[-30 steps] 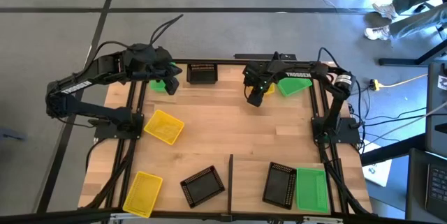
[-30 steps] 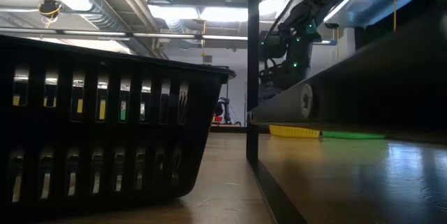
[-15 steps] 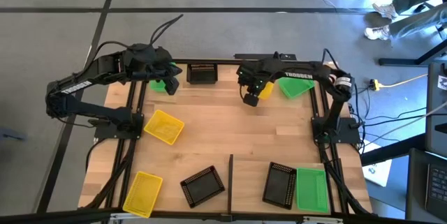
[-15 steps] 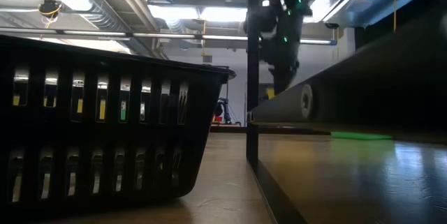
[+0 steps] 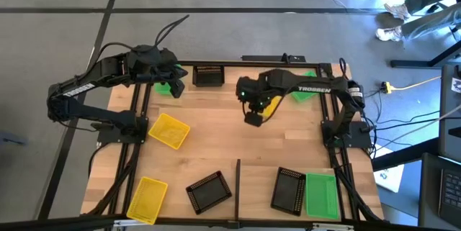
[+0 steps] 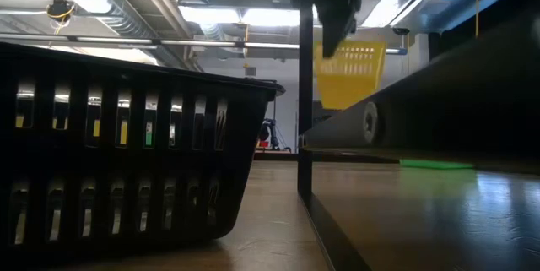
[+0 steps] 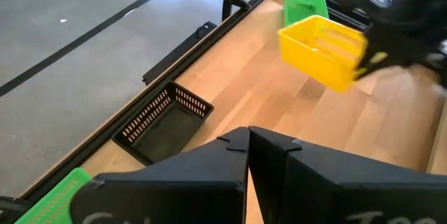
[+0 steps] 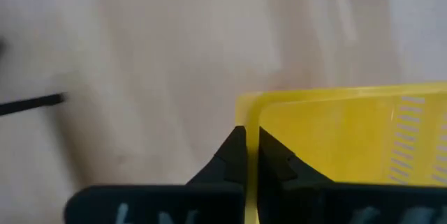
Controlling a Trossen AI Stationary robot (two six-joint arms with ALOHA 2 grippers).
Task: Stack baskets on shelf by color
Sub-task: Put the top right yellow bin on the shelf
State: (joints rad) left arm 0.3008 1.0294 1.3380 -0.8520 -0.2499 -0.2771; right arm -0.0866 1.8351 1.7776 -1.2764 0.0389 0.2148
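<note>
Baskets lie scattered on the table. Right gripper is clamped on the rim of a yellow basket, held clear of the wood near the far middle. Left gripper hangs with fingers together at the far-left corner, over a green basket, beside a black basket. Another green one sits far right. Near the front edge lie one yellow, two black and one green, either side of the shelf's black bar.
</note>
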